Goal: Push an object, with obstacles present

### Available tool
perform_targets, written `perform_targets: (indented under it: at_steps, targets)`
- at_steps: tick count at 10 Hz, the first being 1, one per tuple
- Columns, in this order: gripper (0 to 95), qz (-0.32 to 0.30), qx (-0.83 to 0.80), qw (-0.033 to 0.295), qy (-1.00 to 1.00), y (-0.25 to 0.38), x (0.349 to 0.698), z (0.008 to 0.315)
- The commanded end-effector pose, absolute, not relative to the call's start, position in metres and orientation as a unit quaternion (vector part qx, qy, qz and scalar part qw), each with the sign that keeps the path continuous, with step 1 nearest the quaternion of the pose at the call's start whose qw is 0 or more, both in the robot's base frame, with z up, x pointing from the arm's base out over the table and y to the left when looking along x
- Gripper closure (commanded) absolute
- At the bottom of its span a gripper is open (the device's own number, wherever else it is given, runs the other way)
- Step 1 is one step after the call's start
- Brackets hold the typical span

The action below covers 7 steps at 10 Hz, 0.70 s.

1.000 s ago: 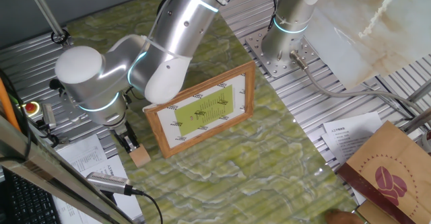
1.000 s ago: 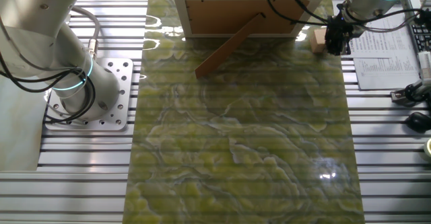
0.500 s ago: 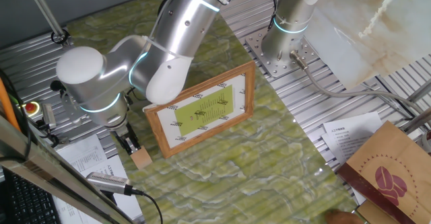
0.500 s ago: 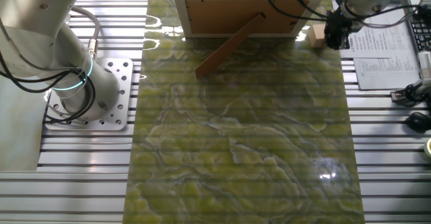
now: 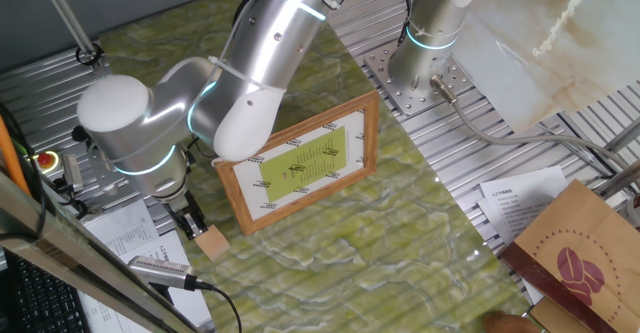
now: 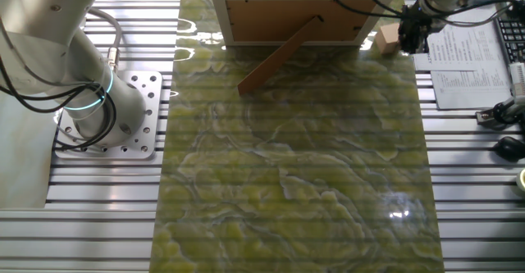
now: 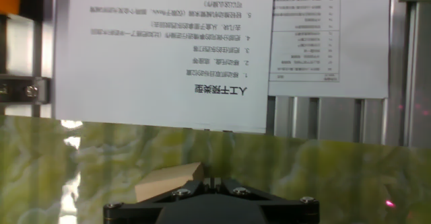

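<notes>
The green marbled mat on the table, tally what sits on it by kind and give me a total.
Small light-brown wooden cubes: 1
Rectangular wood-bordered picture frames with a yellow-green sheet: 1
Total: 2
The closed black gripper sits right beside the cube.

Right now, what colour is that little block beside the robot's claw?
Plain light brown wood, no print. The little block shows best in the fixed view facing the picture frame's front.

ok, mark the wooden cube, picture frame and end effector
wooden cube [image 5: 212,242], one fixed view, top face
picture frame [image 5: 366,138], one fixed view, right wood border
end effector [image 5: 193,230], one fixed view, fingertips beside the cube
</notes>
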<state>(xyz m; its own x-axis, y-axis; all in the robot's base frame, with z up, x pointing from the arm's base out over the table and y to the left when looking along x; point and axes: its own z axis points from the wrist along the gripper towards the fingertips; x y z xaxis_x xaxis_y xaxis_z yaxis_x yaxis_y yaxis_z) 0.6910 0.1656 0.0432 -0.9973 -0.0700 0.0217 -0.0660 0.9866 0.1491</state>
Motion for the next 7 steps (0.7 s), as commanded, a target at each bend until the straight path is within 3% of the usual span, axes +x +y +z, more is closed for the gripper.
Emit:
perform_targets:
  at_steps: [1,7]
  targets:
    - [95.0,-0.079,0.032,0.019,-0.996,0.1684,0.6928,0.0445]
    - [95.0,-0.072,0.023,0.023,-0.997,0.167,0.6953,0.0372]
